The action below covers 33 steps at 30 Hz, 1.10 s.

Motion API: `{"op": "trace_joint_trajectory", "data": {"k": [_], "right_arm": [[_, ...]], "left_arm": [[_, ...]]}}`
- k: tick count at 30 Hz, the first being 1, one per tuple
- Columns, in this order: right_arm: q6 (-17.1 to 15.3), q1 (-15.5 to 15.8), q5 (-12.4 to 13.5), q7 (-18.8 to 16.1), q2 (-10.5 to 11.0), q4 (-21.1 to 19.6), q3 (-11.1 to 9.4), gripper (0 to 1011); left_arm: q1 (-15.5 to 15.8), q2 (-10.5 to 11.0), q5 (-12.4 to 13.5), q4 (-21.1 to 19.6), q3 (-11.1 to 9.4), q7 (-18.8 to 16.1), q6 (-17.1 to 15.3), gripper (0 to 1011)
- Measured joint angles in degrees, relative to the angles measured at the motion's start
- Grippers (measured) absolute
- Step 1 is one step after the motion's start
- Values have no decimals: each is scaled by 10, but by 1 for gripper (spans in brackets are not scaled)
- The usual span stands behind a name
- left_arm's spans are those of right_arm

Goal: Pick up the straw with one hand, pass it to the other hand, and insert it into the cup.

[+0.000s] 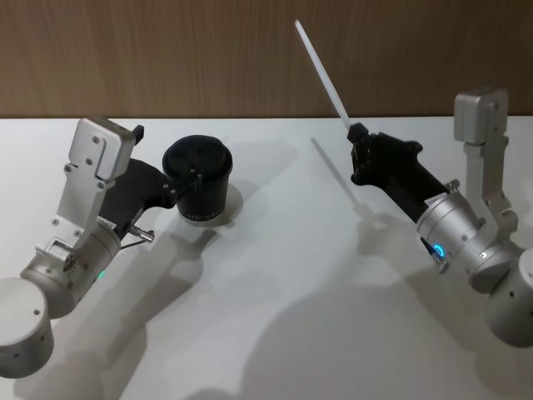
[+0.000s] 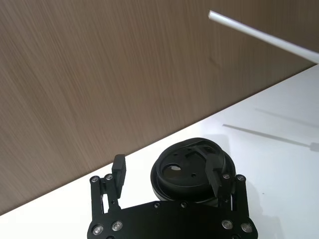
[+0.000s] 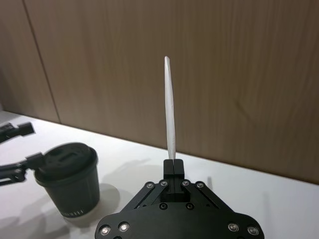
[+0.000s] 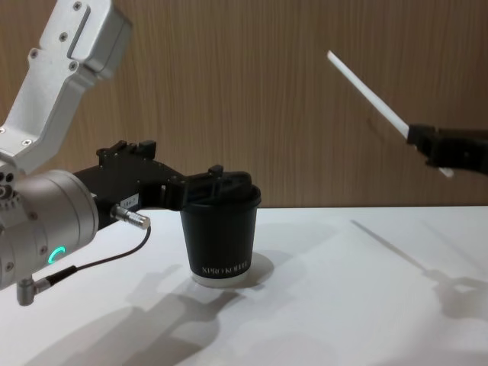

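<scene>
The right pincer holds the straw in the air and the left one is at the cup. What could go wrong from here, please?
1. The right pincer grips the straw near one end, so the long free tip may wobble and miss the small opening in the lid.
2. One finger of the open left pincer lies over that lid; it might block the straw or tip the cup.

One line of small white capital lettering (image 4: 226, 268) is printed low on the side of the black cup (image 4: 219, 229), at about 6 o'clock on its wall in the chest view. It seems to read "XPRO KOFFEE", though the last letters are unclear. In the head view it is too small to read.
</scene>
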<state>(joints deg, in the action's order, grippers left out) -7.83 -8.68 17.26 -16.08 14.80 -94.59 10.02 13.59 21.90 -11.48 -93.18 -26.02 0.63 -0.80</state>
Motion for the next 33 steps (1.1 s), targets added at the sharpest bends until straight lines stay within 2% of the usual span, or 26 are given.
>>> {"op": "trace_joint_trajectory", "data": {"k": [4, 6, 15, 24, 33], "right_arm": [[31, -12, 21, -39, 4, 6, 3, 0], [36, -14, 25, -45, 4, 7, 4, 0], [77, -41, 63, -118, 6, 29, 20, 0], [101, -71, 92, -182, 3, 55, 46, 0], [111, -88, 108, -217, -2, 70, 67, 0]], "left_arm": [[0, 0, 0, 0, 0, 0, 0, 1003], [0, 0, 0, 0, 0, 0, 0, 1003], [0, 0, 0, 0, 0, 0, 0, 1003], [0, 0, 0, 0, 0, 0, 0, 1003], [0, 0, 0, 0, 0, 0, 0, 1003]]}}
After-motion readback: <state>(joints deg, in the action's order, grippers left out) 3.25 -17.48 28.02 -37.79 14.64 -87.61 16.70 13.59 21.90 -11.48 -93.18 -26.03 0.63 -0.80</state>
